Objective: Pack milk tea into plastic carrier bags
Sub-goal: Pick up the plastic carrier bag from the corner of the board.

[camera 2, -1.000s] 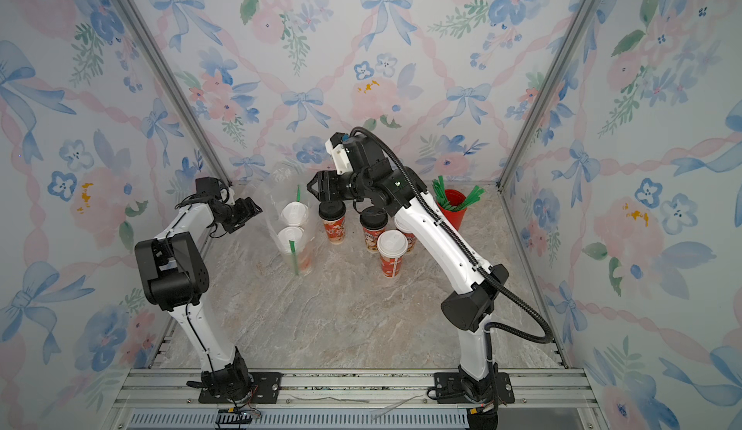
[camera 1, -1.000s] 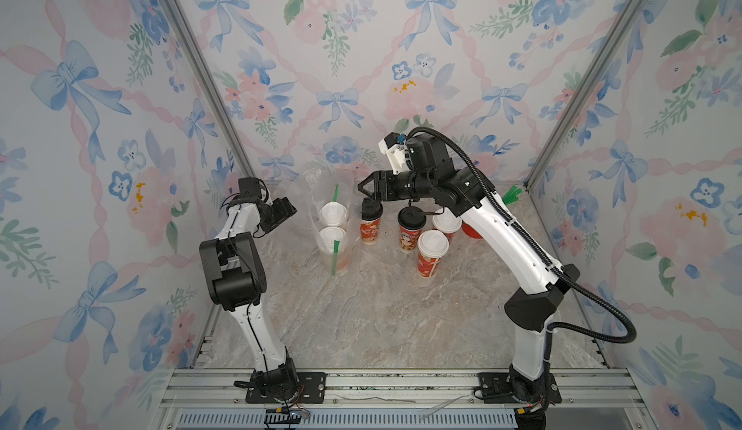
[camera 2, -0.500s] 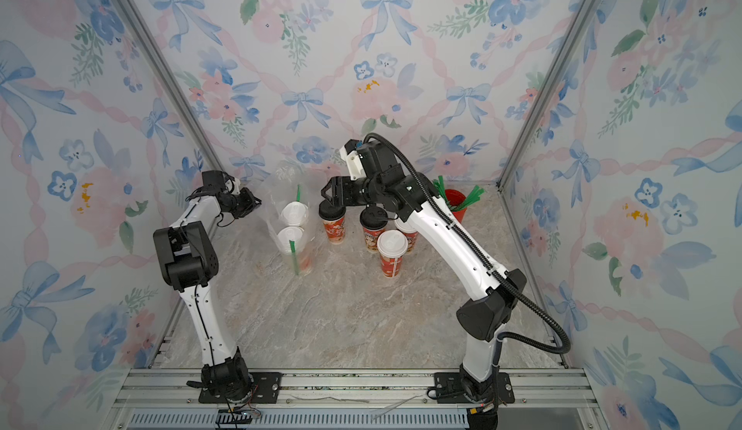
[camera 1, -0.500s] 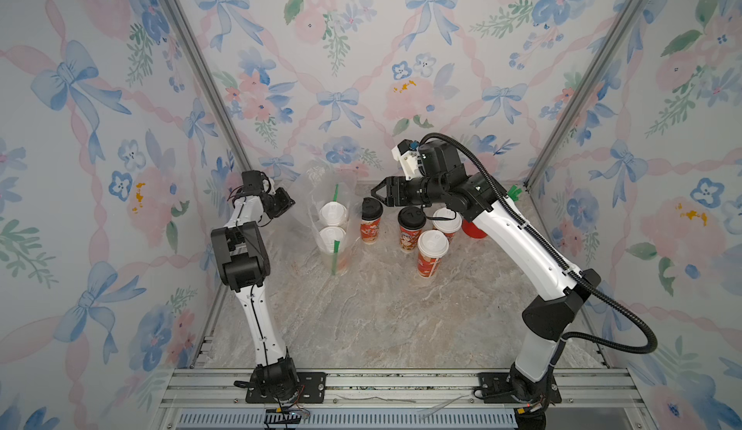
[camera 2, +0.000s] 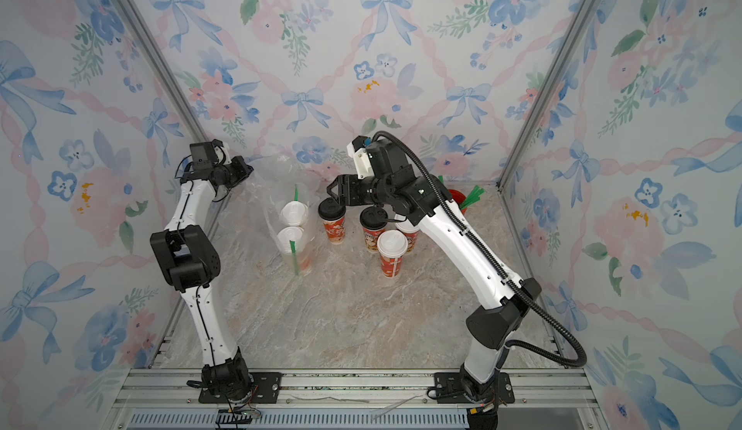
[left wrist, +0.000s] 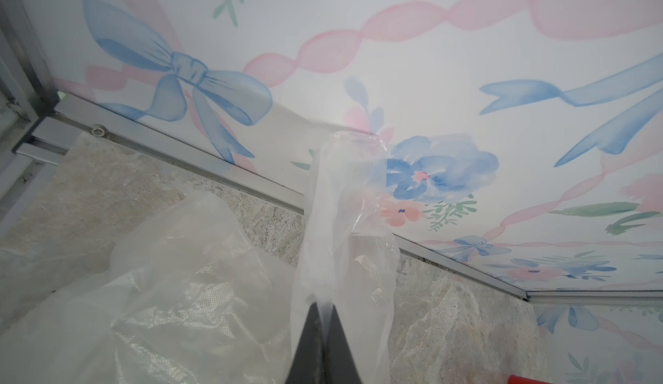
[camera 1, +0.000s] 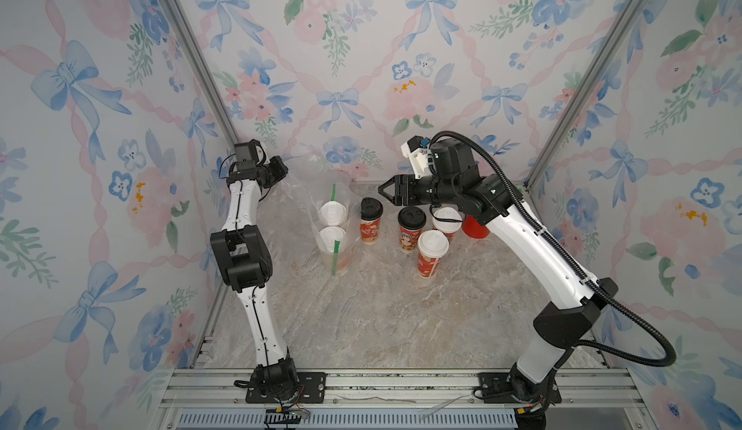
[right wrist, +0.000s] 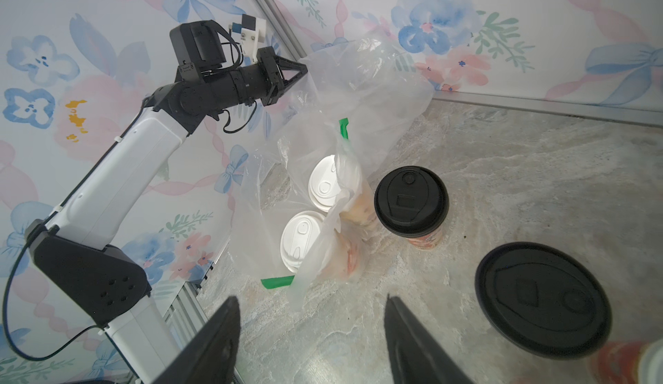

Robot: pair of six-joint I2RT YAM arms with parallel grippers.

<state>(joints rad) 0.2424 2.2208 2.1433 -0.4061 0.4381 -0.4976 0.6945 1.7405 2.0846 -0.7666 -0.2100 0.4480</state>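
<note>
left jaws are pinched shut on a bag [left wrist: 341,220] handle by the tabletop's [camera 1: 381,319] far left corner, right jaws hang apart well above the nearest upright black-lid cup [camera 1: 370,223], so they're the closer pair for grabbing it.

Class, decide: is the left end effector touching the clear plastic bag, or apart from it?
Touching. The left wrist view shows the left end effector shut on a strip of the clear plastic bag.
</note>
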